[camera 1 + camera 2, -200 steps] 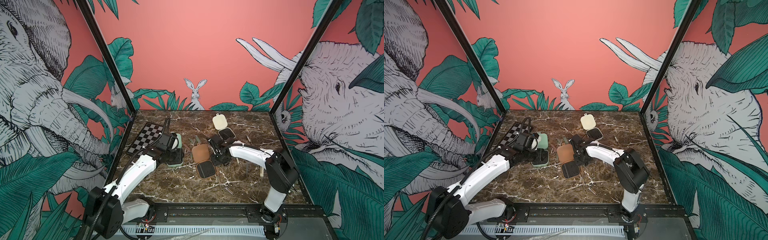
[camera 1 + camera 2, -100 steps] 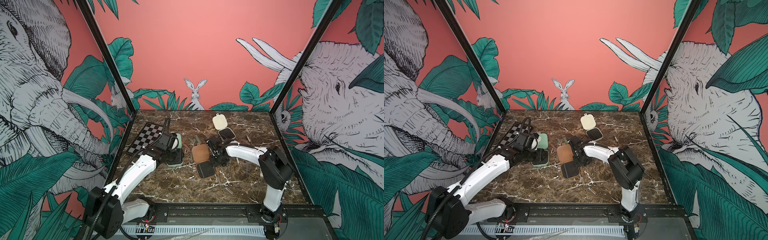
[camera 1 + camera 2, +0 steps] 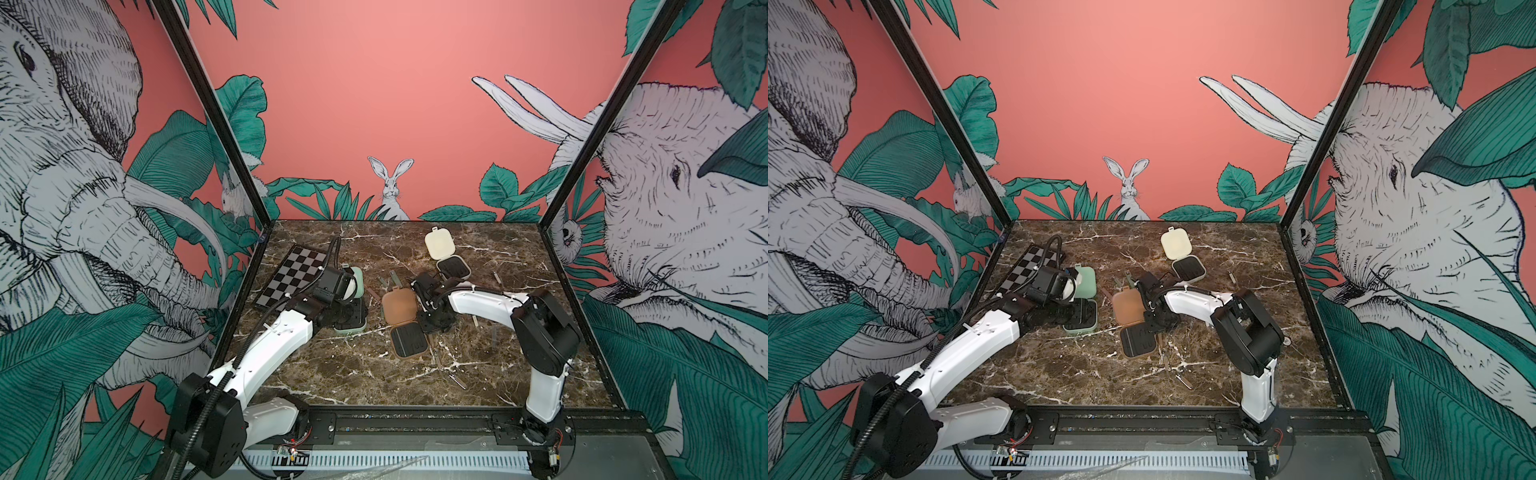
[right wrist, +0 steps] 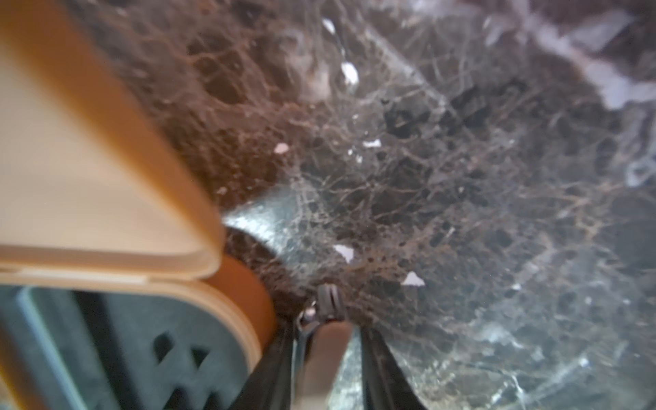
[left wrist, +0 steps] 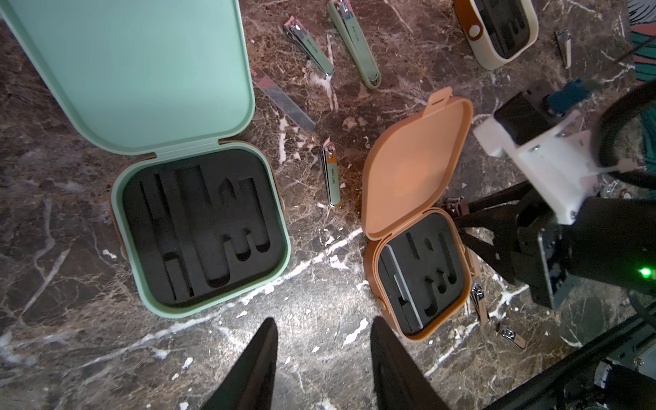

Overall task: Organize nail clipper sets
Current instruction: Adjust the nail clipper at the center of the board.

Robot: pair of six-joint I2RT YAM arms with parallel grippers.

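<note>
Right wrist (blurry): shows right gripper (image 4: 326, 332) straddling a clipper (image 4: 321, 355) at the corner of the brown case (image 4: 88, 177); can't tell if clamped. Risks a slip, or shoving the case, if loose.
Left wrist: shows left gripper (image 5: 323, 321) spread, empty; mint case (image 5: 142, 71) empty; one file (image 5: 403, 287) in brown.
Top view: shows cream case (image 3: 440, 247) open at back, contents unreadable.

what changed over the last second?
The elbow of the right arm swung inward toward the brown case; the right gripper barely shifted beside it, a nail clipper between its fingers. The left gripper, open, the mint green case and cream case stayed put.
</note>
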